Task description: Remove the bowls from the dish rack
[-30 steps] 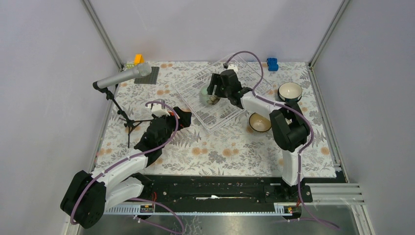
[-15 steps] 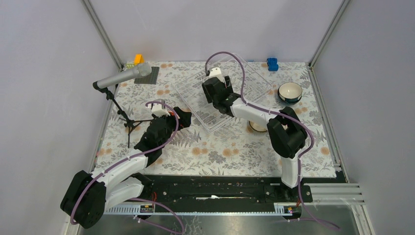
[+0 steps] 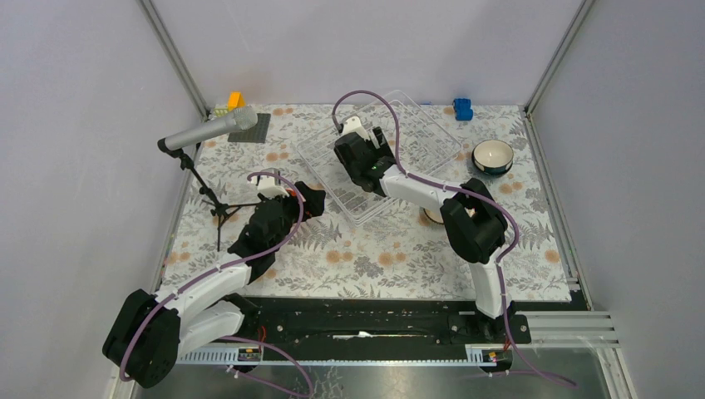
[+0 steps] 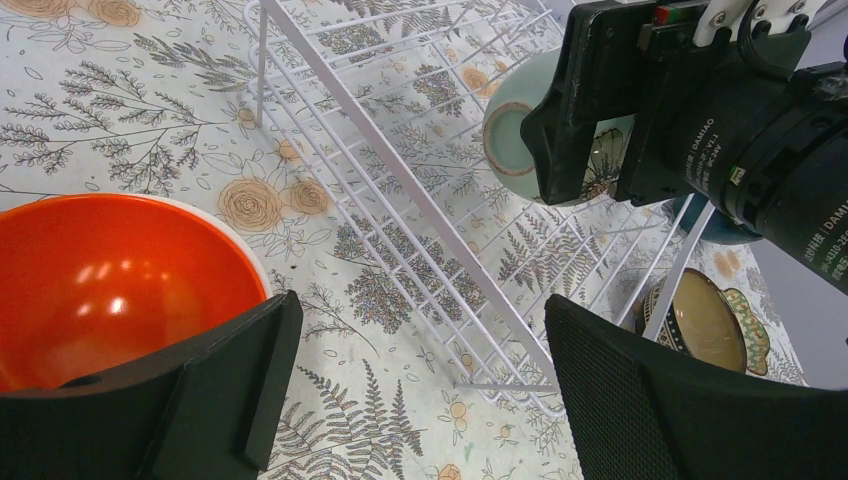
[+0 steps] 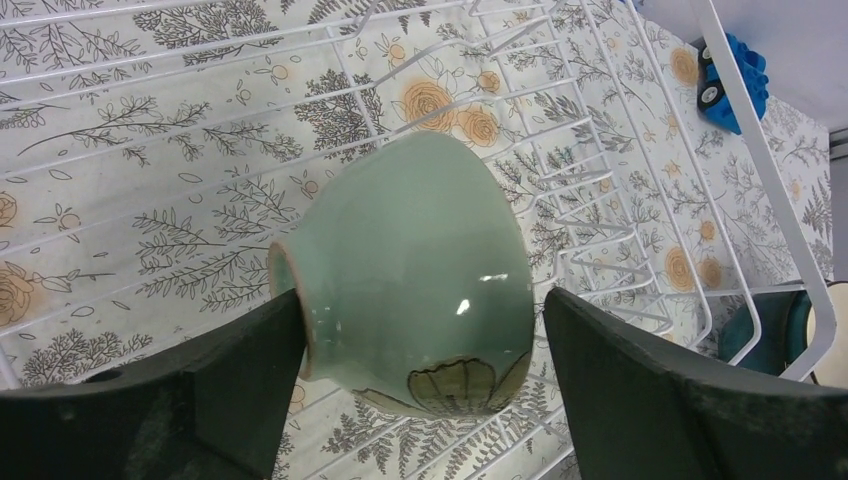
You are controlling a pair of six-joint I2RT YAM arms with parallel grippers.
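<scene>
The dish rack sits at the back middle of the table. One pale green bowl lies on its side in it. My right gripper is open, with one jaw on each side of this bowl and close to it. The left wrist view also shows this bowl and the rack. My left gripper is open and empty, low over the table by the rack's corner. An orange bowl stands just left of it. A teal-blue bowl and a brown patterned bowl stand right of the rack.
A microphone on a stand stands at the left. A blue toy lies at the back right, and small coloured blocks lie by a dark mat at the back left. Walls enclose the table.
My right arm has turned its wrist over the rack and has its open jaws around the pale green bowl. Its forearm now covers most of the brown bowl. The left arm has not moved.
</scene>
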